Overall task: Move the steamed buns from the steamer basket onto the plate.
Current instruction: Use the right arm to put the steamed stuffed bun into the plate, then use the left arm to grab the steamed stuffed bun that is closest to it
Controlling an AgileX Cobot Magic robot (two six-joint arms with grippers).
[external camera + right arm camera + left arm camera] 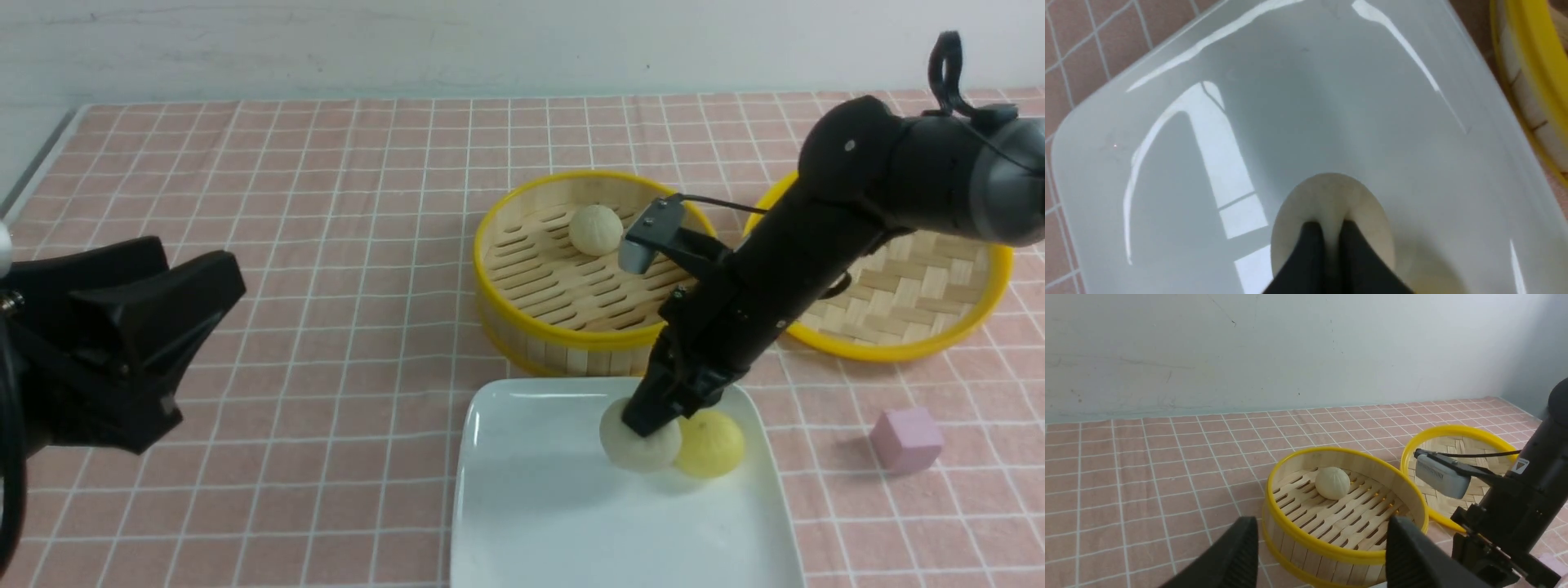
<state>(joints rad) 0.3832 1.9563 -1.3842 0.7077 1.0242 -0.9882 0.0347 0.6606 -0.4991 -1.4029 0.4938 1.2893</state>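
I see right jaws pinched tight on off-white round pleated bun (645, 453), on glossy white square plate (539, 506), lower centre; left jaws spread wide, empty, left edge.

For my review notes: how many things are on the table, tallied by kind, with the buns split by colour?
Off-white buns: 2
Yellow bun: 1
Steamer basket: 1
Lid: 1
Plate: 1
Pink cube: 1
Total: 7
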